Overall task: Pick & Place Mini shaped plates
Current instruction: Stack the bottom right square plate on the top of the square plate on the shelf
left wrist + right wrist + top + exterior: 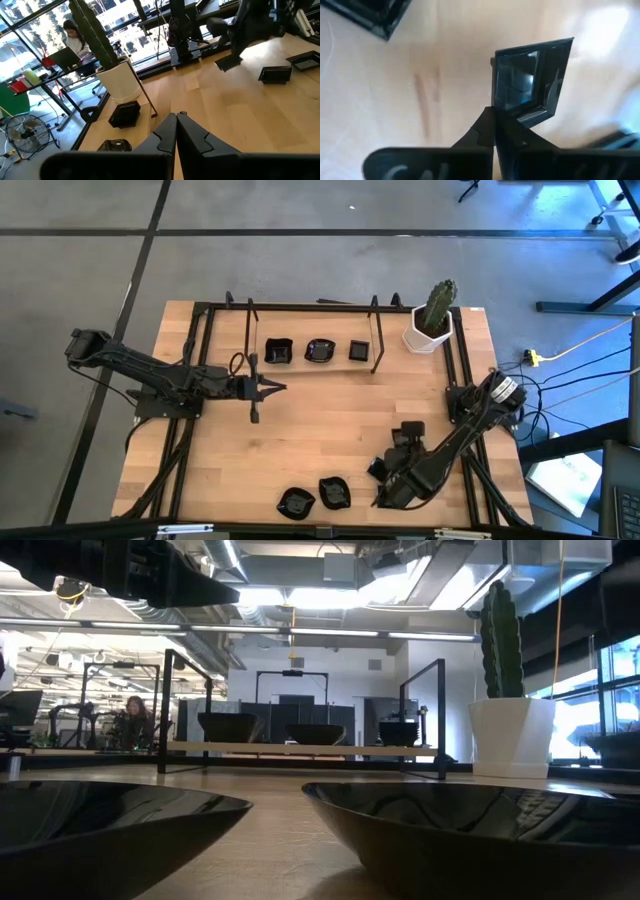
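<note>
1. Table [330,430]: a pale wooden top framed by black rails, seen from above with one arm at each side.
2. Rack [312,370]: a low shelf between black uprights at the far side of the table; it carries three small black plates in a row.
3. Shelf plates: a wavy-rimmed one [278,352] at the left, a rounded one [320,351] in the middle, a square one [359,351] at the right. In the low view they stand side by side on the shelf, apart from each other.
4. Pot [428,332]: white, holding a green cactus [438,304], at the far right corner just beside the rack.
5. Left gripper [280,387]: stretched out over the table in front of the rack, below the left shelf plate; its jaws are pressed together and hold nothing, as the left wrist view shows.
6. Right gripper [494,117]: low over the near right part of the table; its jaws are closed on the near rim of a square plate [532,80], which is lifted off the wood.
7. A second square plate [367,15] lies near it, partly out of the right wrist view.
8. Near-edge plates: two rounded black plates [296,502] [333,493] sit close together at the front edge, just left of the right arm; they fill the foreground of the low view.
9. Background: a person [130,723] sits at a desk in the room beyond the table.
</note>
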